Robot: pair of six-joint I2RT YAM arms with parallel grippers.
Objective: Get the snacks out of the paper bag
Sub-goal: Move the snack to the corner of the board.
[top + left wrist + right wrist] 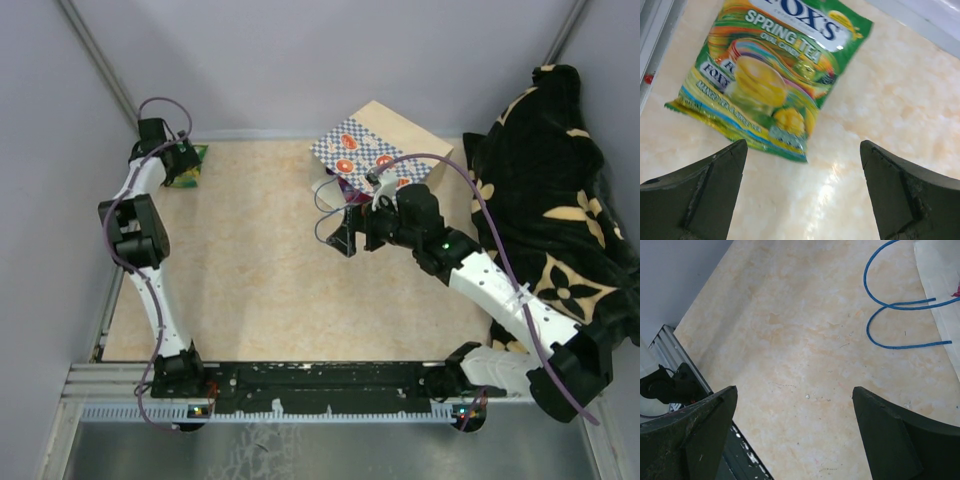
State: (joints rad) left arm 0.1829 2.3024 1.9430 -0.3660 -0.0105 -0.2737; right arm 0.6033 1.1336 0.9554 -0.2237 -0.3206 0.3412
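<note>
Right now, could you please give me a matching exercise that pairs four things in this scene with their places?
Things:
1 green snack packet
2 paper bag
3 blanket
4 right gripper

Places:
A heaped at the right edge of the table
B far-left corner, below the left gripper
C open, over bare tabletop beside the blue cord handles
D far side, near the middle

Pairs: 1-B, 2-D, 3-A, 4-C.

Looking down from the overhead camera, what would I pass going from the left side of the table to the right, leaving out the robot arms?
green candy packet → paper bag → black-and-tan blanket
</note>
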